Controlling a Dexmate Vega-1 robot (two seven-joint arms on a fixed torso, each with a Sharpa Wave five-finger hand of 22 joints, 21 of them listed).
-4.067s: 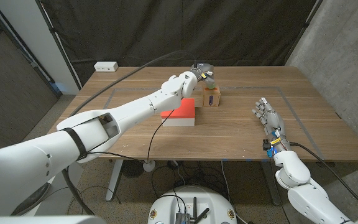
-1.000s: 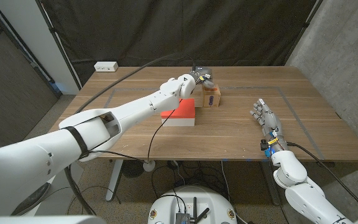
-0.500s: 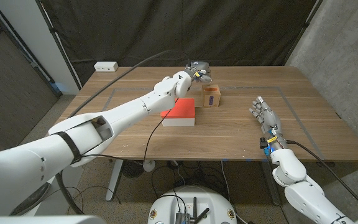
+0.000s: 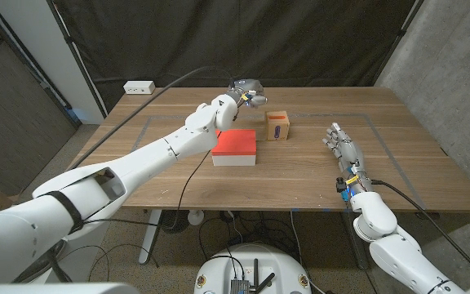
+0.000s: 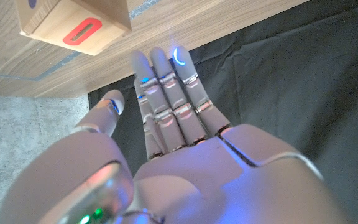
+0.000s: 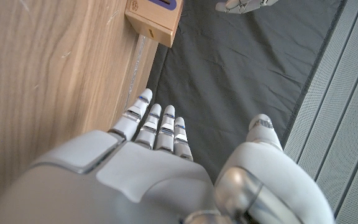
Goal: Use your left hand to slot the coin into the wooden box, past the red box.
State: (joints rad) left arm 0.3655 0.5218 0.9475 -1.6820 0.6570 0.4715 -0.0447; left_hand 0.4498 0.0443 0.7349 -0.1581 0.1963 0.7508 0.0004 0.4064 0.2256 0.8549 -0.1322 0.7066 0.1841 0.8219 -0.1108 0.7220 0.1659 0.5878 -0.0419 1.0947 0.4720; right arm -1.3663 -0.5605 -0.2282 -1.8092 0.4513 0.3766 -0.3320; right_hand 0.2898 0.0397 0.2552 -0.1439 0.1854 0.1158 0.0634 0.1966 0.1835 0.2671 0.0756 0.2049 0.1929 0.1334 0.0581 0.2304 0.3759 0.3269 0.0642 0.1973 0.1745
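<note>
Across the wooden surface (image 4: 178, 175), the left arm is seen drawn back and lifted since half a second ago: the left hand (image 4: 243, 90), which had been over the wooden box (image 4: 278, 125), now hangs behind the far edge of the red box (image 4: 235, 148) and apart from the wooden one. The red box stands where it was, just beside the wooden box on the robot's left. The wooden box is unshifted, its slot face turned upward; the red-rimmed slot is plain in the left wrist view (image 5: 82, 32).

The left hand (image 5: 166, 93) is released: fingers are held straight and together, thumb apart, nothing between them. The right hand (image 4: 343, 149) is held above the surface, well apart from both boxes, fingers extended and unloaded.

The coin cannot be found on the surface or in either hand. It is judged, with the empty hand withdrawn from the slot, to be inside the wooden box, though the head view is too coarse to confirm this. The task is probably complete.
</note>
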